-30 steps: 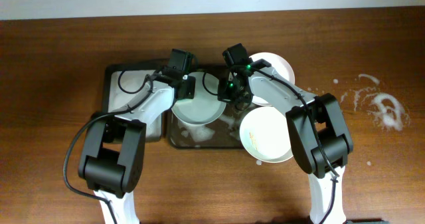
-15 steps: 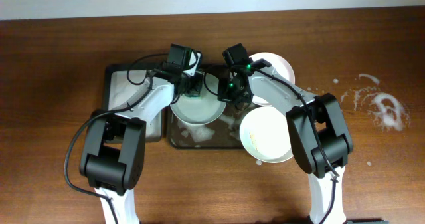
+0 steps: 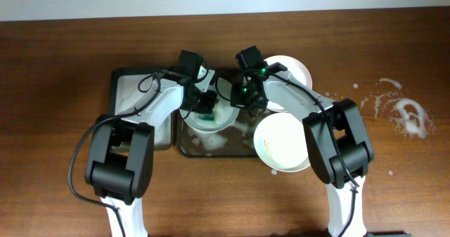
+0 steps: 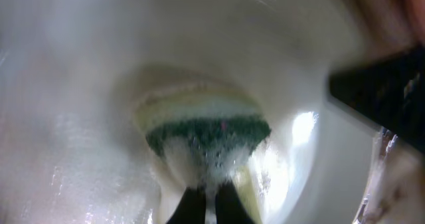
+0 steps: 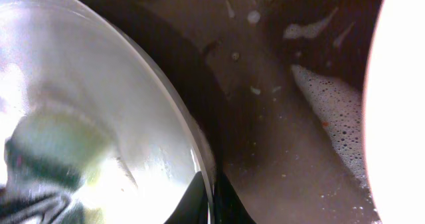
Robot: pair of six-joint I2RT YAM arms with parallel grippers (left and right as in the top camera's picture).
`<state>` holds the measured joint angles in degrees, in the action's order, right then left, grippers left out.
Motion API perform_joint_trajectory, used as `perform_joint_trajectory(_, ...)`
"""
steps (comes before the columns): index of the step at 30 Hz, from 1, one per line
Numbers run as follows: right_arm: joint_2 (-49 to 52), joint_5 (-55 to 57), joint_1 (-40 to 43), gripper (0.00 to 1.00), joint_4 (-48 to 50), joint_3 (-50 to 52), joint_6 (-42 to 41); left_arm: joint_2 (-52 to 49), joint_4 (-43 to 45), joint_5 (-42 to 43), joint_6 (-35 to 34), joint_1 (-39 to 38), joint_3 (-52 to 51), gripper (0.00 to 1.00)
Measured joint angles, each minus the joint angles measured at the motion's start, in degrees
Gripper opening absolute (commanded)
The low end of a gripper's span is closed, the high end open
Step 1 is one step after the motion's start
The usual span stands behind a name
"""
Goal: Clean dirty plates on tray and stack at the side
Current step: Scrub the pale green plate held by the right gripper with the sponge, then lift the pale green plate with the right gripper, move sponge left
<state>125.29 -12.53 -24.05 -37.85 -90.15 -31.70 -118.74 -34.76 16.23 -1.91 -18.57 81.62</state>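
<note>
A pale mint plate [image 3: 219, 119] lies in the foamy dark tray [image 3: 211, 147]. My left gripper [image 3: 204, 112] is shut on a green and yellow sponge [image 4: 207, 134] and presses it onto the wet plate face [image 4: 80, 104]. My right gripper [image 3: 242, 102] is shut on that plate's right rim [image 5: 192, 144], fingers either side. In the right wrist view the plate [image 5: 80, 98] fills the left and the tray floor [image 5: 279, 151] shows soap foam. A white plate [image 3: 281, 142] lies right of the tray, another [image 3: 290, 72] behind it.
A silver-grey tray [image 3: 133, 96] with a dark rim sits on the left under my left arm. White soap splashes [image 3: 408, 114] mark the wood tabletop at the far right. Both arms cross over the trays.
My left gripper has moved with the sponge from the plate's back rim forward and right onto the plate's middle. The right gripper and the plate have stayed still.
</note>
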Motion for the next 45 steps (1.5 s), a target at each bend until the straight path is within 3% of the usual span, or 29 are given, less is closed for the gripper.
perform_joint_trajectory(3, 0.0, 0.0, 0.1, 0.04, 0.4, 0.0, -0.2, -1.3, 7.9, 1.2, 0.6, -0.1, -0.4, 0.01)
perform_joint_trajectory(7, 0.0, 0.0, 0.1, 0.04, 0.6, 0.0, -0.8, -1.9, 12.1, -6.7, 0.7, -0.5, -0.5, 0.01)
perform_joint_trajectory(12, 0.0, 0.0, 0.1, 0.04, 0.6, 0.0, -0.8, -1.8, 6.0, -23.5, 0.6, -1.1, 1.0, 0.01)
perform_joint_trajectory(15, 0.0, 0.0, 0.1, 0.04, 0.6, 0.0, -0.8, -1.5, -0.4, -27.7, 0.6, -1.1, 1.7, 0.01)
perform_joint_trajectory(19, 0.0, -0.1, 0.1, 0.04, 0.5, 0.1, -0.8, -0.9, -7.6, -22.6, 1.1, -0.9, 2.4, 0.01)
perform_joint_trajectory(22, 0.0, -0.1, 0.1, 0.04, 0.5, 0.1, -0.6, -0.7, -9.3, -11.0, 6.4, 0.4, 2.3, 0.01)
perform_joint_trajectory(25, 0.0, -0.1, 0.1, 0.04, 0.5, 0.1, -0.7, -0.7, -8.4, -4.2, 10.6, 0.4, 1.7, 0.01)
perform_joint_trajectory(29, 0.0, -0.1, 0.1, 0.04, 0.5, 0.1, -0.7, -0.9, -0.8, -0.1, 12.8, 0.3, 0.4, 0.01)
perform_joint_trajectory(32, 0.0, 0.0, 0.1, 0.04, 0.5, 0.1, -0.7, -1.7, 6.3, -0.7, 12.6, 0.2, 0.0, 0.01)
perform_joint_trajectory(37, 0.0, 0.0, 0.1, 0.04, 0.6, 0.1, -0.8, -2.1, 12.1, -10.4, 8.4, -0.9, -0.1, 0.01)
perform_joint_trajectory(40, 0.0, 0.0, 0.1, 0.04, 0.6, 0.1, -0.8, -2.1, 11.3, -16.6, 4.5, -0.8, 0.1, 0.01)
perform_joint_trajectory(45, 0.0, -0.1, 0.1, 0.04, 0.6, 0.1, -0.8, -1.5, 1.4, -19.2, -0.3, 2.1, 1.5, 0.01)
